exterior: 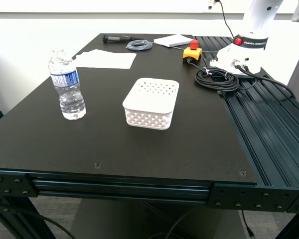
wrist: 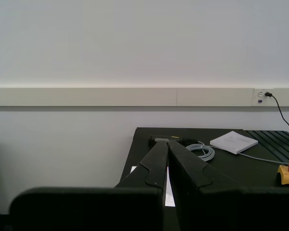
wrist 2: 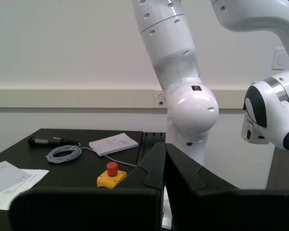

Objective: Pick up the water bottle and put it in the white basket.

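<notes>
The water bottle (exterior: pixel 67 85) stands upright on the black table at the exterior view's left, clear and crinkled, with a blue-and-white label. The white basket (exterior: pixel 151 102) sits near the table's middle, to the bottle's right, with its open top facing up. Neither arm shows in the exterior view. My first gripper (wrist: pixel 168 143) is shut and empty, raised and pointing toward the far wall. My second gripper (wrist 2: pixel 164 144) is shut and empty, raised and pointing toward the white robot arm. The bottle and basket are out of both wrist views.
A white robot arm (exterior: pixel 249 40) stands at the back right by a coiled black cable (exterior: pixel 217 78). A yellow stop button (exterior: pixel 192 52), a white booklet (exterior: pixel 173 40), a grey cable coil (exterior: pixel 139 45), a black tool (exterior: pixel 117 38) and papers (exterior: pixel 105 59) lie along the back.
</notes>
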Available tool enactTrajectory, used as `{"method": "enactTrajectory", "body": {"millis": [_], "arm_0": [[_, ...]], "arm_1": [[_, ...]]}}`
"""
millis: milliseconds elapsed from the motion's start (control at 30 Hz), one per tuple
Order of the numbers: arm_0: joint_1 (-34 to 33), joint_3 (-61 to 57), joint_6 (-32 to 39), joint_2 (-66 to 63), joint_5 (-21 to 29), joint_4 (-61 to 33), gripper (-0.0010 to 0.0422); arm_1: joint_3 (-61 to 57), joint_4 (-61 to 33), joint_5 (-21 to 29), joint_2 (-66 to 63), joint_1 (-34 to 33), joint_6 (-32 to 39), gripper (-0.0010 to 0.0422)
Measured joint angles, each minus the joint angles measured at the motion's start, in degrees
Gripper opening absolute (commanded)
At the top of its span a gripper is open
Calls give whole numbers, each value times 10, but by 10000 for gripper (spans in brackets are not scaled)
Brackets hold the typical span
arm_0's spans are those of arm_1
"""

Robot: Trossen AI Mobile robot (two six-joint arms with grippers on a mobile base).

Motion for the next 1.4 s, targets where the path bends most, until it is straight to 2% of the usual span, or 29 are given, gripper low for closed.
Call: {"method": "enactTrajectory", "body": {"millis": [1000,1167,1300,1400], "arm_0": [[1,0,0,0,0,0,1],[0,0,0,0,0,0,1],[0,0,0,0,0,0,1],[0,0,0,0,0,0,1]], "arm_1": [[0,-6,5,0,0,-9,0],[0,-85,30,0,0,-21,0],[6,-209,27,2,0,-20,0],[8,-262,20,19,0,-20,0]]}}
